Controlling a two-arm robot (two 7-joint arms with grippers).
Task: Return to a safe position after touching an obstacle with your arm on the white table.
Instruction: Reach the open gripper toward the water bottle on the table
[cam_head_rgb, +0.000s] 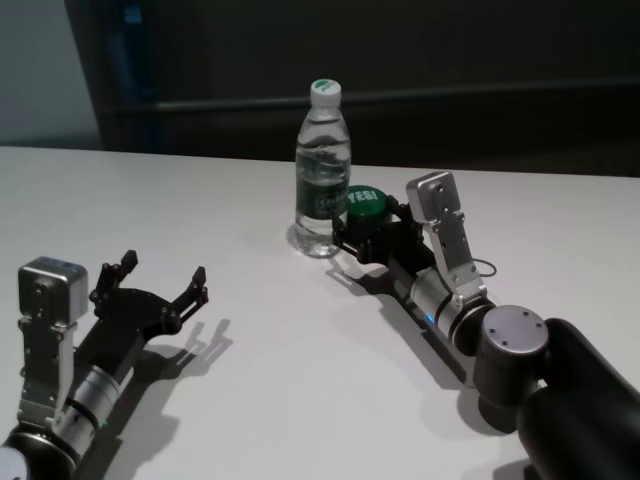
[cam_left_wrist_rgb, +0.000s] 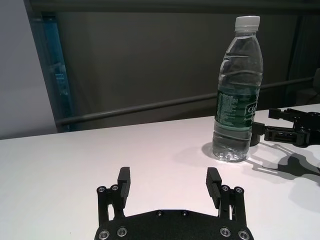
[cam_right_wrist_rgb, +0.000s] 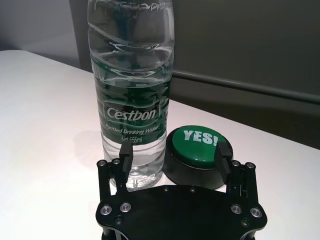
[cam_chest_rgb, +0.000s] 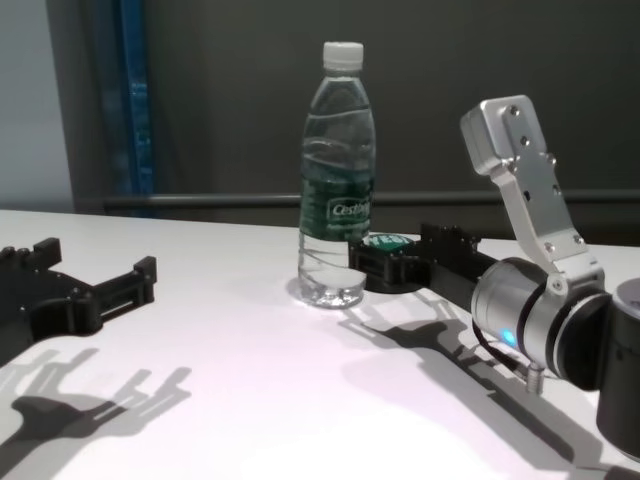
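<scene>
The obstacle, a tall clear water bottle (cam_head_rgb: 322, 175) with a white cap and a dark green label, stands upright on the white table (cam_head_rgb: 300, 380). It also shows in the left wrist view (cam_left_wrist_rgb: 239, 95), the right wrist view (cam_right_wrist_rgb: 132, 75) and the chest view (cam_chest_rgb: 338, 190). My right gripper (cam_head_rgb: 365, 228) is open and low over the table just to the right of the bottle. One fingertip (cam_right_wrist_rgb: 125, 149) lies close against the bottle's base; I cannot tell whether it touches. My left gripper (cam_head_rgb: 165, 270) is open and empty at the near left, well apart from the bottle.
A low round green button (cam_head_rgb: 365, 203) marked "YES!" on a black base sits right of the bottle, just ahead of the right gripper's open fingers (cam_right_wrist_rgb: 223, 149). Beyond the table's far edge are a dark wall and a rail (cam_left_wrist_rgb: 150, 106).
</scene>
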